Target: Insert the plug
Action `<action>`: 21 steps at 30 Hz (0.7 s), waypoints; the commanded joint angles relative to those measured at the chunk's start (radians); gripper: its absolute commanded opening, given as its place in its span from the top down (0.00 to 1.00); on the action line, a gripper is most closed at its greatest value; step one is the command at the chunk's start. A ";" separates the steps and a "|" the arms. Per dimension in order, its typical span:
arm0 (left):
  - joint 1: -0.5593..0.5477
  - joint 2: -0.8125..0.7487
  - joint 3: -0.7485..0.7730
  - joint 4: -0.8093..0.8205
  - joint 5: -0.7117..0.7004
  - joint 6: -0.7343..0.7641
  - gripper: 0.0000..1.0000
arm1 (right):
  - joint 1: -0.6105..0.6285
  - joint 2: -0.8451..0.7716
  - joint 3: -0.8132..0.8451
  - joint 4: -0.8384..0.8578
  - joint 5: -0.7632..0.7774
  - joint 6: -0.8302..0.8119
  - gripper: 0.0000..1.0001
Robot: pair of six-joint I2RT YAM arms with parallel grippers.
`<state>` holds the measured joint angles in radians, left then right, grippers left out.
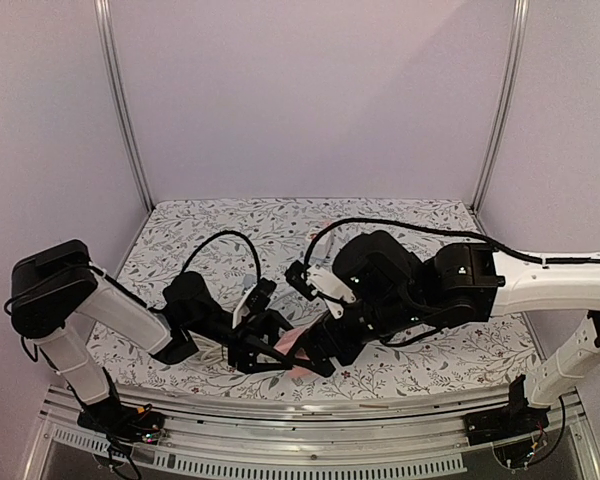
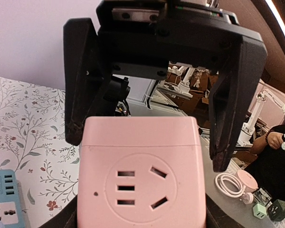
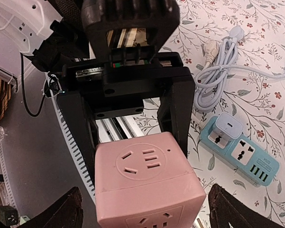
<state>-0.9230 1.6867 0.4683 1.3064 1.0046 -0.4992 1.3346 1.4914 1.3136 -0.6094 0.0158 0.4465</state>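
On my left, the left arm reaches in toward the middle. Its left gripper is clamped on a pink socket cube, one finger against each side. It holds the cube by the near edge of the floral tabletop, between the two arms. Outlet slots show on the cube faces I can see.

From the right, the right gripper meets the cube. Its fingers stand wide apart, straddling the cube's far end, with a gap visible beside one finger.

Further right in the right wrist view, a coiled white cord lies on the tabletop, well apart from the cube. Its plug lies loose. Beside the cord is a blue power strip with a white adapter sitting on one end.
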 commanded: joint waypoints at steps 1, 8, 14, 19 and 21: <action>-0.018 -0.052 -0.021 0.220 -0.050 0.010 1.00 | 0.005 -0.012 -0.033 0.038 -0.029 0.018 0.10; -0.022 -0.068 -0.028 0.219 -0.065 0.011 1.00 | 0.005 -0.010 -0.040 0.072 -0.061 0.020 0.16; -0.023 -0.071 -0.033 0.219 -0.074 0.015 1.00 | 0.006 -0.003 -0.040 0.083 -0.079 0.020 0.28; -0.023 -0.073 -0.037 0.220 -0.086 0.020 1.00 | 0.005 -0.008 -0.043 0.087 -0.088 0.021 0.34; -0.024 -0.072 -0.036 0.220 -0.088 0.019 1.00 | 0.006 -0.010 -0.045 0.090 -0.092 0.022 0.35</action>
<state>-0.9360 1.6341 0.4343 1.3186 0.9680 -0.4976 1.3342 1.4914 1.2812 -0.5598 -0.0525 0.4538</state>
